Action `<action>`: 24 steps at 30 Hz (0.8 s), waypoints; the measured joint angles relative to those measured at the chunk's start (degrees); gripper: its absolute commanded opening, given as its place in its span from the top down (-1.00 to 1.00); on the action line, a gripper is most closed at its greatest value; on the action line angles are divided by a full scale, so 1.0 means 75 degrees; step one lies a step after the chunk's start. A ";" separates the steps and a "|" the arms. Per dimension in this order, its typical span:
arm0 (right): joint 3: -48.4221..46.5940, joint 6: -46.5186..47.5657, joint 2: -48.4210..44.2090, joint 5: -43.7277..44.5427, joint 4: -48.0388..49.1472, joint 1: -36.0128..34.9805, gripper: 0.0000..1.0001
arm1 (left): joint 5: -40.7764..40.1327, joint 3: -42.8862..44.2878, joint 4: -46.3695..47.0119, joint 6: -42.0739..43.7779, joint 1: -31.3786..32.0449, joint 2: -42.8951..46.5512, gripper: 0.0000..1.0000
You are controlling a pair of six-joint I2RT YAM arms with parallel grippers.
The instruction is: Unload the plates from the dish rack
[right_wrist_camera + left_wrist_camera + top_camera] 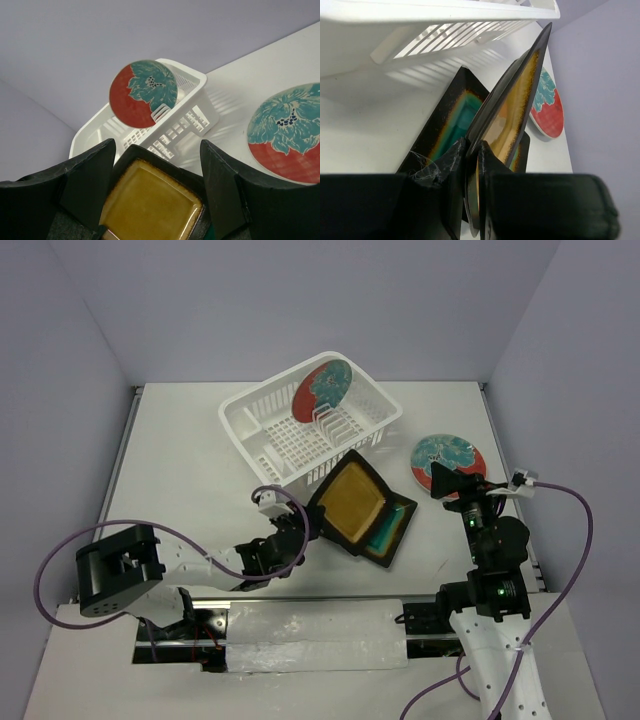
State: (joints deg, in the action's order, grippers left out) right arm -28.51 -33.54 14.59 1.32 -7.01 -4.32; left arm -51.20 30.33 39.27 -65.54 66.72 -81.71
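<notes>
My left gripper (312, 523) is shut on the rim of the amber-yellow square plate (352, 502), holding it tilted over the teal square plate (392, 532), which lies flat on the table. In the left wrist view the amber plate's edge (515, 100) sits pinched between my fingers (451, 165), with the teal plate (460, 116) below. One round red-rimmed plate (322, 390) stands upright in the white dish rack (262, 416). The other round plate (447, 458) lies on the table at right. My right gripper (452, 483) is open and empty beside that plate, its fingers (222, 180) framing the amber plate (150, 205).
The dish rack stands slanted at the back centre of the white table (190, 470). Grey walls close in the table on three sides. Purple cables loop beside both arm bases.
</notes>
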 measured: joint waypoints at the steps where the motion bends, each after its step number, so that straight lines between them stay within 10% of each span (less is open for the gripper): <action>1: 0.0000 0.0003 -0.0026 0.0006 -0.0003 0.0000 -0.51 | -0.0029 -0.0020 0.0064 -0.0067 0.0020 -0.0035 1.00; 24: 0.0000 0.0082 -0.0122 0.0067 -0.0044 0.0000 -0.54 | 0.0134 0.0093 0.0239 -0.1731 0.0216 -0.1122 1.00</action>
State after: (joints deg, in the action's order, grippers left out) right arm -28.51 -32.93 13.67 1.83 -7.33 -4.32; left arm -50.19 31.03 41.06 -78.52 68.34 -90.13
